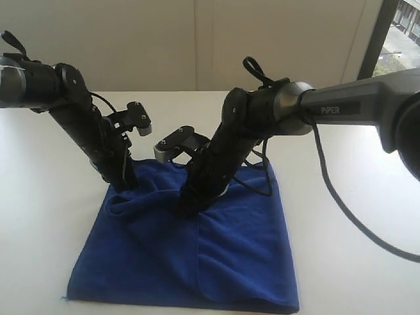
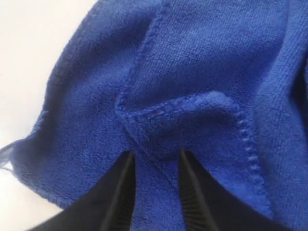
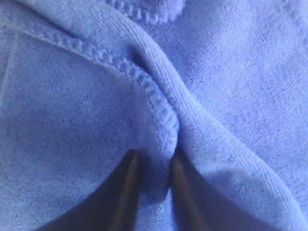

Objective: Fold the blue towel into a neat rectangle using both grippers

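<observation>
1. The blue towel (image 1: 131, 262) lies spread on the white tabletop (image 1: 39, 197), with its near edge closest to the exterior camera. A loose thread shows at the towel's near left corner.
2. A second layer of cloth covers the right part of the towel. The edge of that layer runs from the near edge back toward the middle.
3. Further back, the right claw (image 1: 187, 209) comes down onto the middle of the towel at the head of that layer edge. In the right wrist view, its two fingers (image 3: 122, 202) stand close together. A raised ridge of cloth and its stitched hem (image 3: 159, 103) lies between them, and the claw is opening to let go of the towel.
4. The left claw (image 1: 125, 185) meets the towel near its far left corner, where the cloth puckers. In the left wrist view, its fingers (image 2: 118, 202) straddle a folded-over hemmed corner (image 2: 192, 103), and the cloth fills the gap between them. This claw is part open, not clamped on the towel.
5. The two claws are near each other but apart. The left claw is further back than the right.
6. Both black arms slope up and outward from the towel. The right arm (image 1: 341, 105) carries a grey link, and a loose black cable (image 1: 341, 210) hangs from it above the tabletop.
7. Behind the tabletop stands a pale wall (image 1: 197, 39). A window (image 1: 403, 33) is at the far right.
</observation>
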Motion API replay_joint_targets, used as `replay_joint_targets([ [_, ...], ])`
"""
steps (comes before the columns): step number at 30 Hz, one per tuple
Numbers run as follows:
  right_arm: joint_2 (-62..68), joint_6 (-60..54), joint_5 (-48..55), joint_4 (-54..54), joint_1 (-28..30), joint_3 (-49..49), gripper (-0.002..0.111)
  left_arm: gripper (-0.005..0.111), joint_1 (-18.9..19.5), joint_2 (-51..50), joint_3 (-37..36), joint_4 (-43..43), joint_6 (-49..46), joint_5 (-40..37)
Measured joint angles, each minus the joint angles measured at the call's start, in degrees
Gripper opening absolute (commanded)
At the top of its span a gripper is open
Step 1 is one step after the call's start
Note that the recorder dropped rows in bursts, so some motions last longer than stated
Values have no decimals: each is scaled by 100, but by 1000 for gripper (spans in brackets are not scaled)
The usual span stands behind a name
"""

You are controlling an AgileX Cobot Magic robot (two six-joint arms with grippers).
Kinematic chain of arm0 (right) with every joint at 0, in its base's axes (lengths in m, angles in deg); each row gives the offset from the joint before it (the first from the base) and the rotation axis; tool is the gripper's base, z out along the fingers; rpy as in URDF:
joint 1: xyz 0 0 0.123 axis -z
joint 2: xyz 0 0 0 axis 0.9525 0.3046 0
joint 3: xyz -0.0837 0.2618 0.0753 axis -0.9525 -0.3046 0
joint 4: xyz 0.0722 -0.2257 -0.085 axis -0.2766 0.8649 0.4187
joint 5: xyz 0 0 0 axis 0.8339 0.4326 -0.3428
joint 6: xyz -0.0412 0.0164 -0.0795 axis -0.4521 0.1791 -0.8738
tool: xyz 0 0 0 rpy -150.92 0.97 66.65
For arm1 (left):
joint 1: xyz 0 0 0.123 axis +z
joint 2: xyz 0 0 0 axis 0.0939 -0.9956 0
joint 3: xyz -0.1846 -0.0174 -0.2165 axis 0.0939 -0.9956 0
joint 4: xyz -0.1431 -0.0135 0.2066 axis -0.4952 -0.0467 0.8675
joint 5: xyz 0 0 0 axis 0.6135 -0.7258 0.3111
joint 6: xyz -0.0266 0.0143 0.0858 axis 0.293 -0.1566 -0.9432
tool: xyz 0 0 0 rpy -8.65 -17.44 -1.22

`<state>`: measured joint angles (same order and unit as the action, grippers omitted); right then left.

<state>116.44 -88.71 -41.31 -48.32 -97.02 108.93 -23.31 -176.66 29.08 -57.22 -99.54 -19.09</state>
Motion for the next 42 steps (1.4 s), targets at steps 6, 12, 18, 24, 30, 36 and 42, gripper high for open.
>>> replay_joint_targets([
  [6,-589,279,-230,495,14,0,46,37,0,-122,0,4,60,21],
  [12,-543,1619,-1010,1730,370,0,32,37,-10,-146,0,198,745,54],
  [18,-96,1798,-1041,1857,727,0,32,37,-10,-146,0,362,1001,-5],
  [24,90,1807,-1092,1890,982,0,32,37,-10,-146,11,516,1249,-18],
  [30,144,1896,-1318,1901,1154,0,32,37,-10,-136,38,660,1594,16],
  [36,-111,1910,-1369,1917,1174,0,35,38,-10,230,182,889,1916,241],
  [42,-629,1073,-927,856,1178,0,35,44,-10,409,181,-58,1666,151],
])
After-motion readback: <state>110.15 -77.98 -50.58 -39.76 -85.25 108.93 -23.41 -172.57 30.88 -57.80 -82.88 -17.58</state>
